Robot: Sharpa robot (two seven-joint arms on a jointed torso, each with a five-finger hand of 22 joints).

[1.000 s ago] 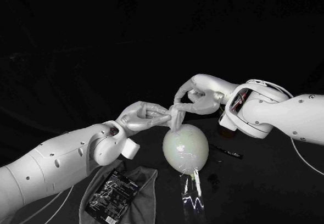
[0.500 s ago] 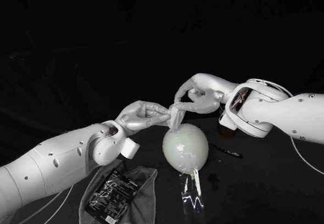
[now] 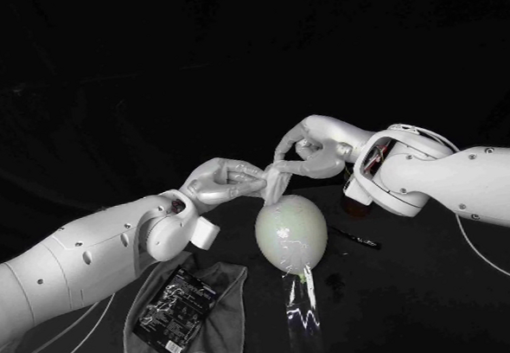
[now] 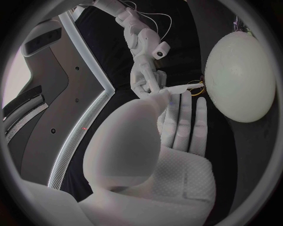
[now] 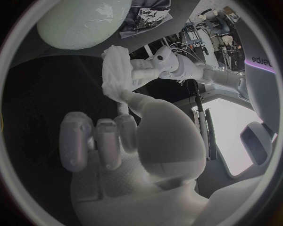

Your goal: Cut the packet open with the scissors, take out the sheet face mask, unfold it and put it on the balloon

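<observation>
A pale green balloon (image 3: 290, 231) stands upright at the table's middle. Just above its top hangs a folded white sheet mask (image 3: 275, 183), pinched between both hands. My left hand (image 3: 222, 183) holds it from the left and my right hand (image 3: 309, 154) from the right. In the left wrist view the mask (image 4: 178, 89) is a thin strip between the left hand (image 4: 174, 125) and the right hand (image 4: 144, 77), beside the balloon (image 4: 240, 80). The right wrist view shows the crumpled mask (image 5: 115, 70) at the right hand's (image 5: 118, 136) thumb, near the balloon (image 5: 82, 21).
The black packet (image 3: 177, 311) lies on a grey cloth (image 3: 225, 337) at the front left. A clear glossy strip (image 3: 301, 315) runs from under the balloon toward the front edge. A small dark tool (image 3: 356, 238) lies right of the balloon.
The left hand's fingers have shifted slightly at the mask. The balloon, packet and right hand stay where they were.
</observation>
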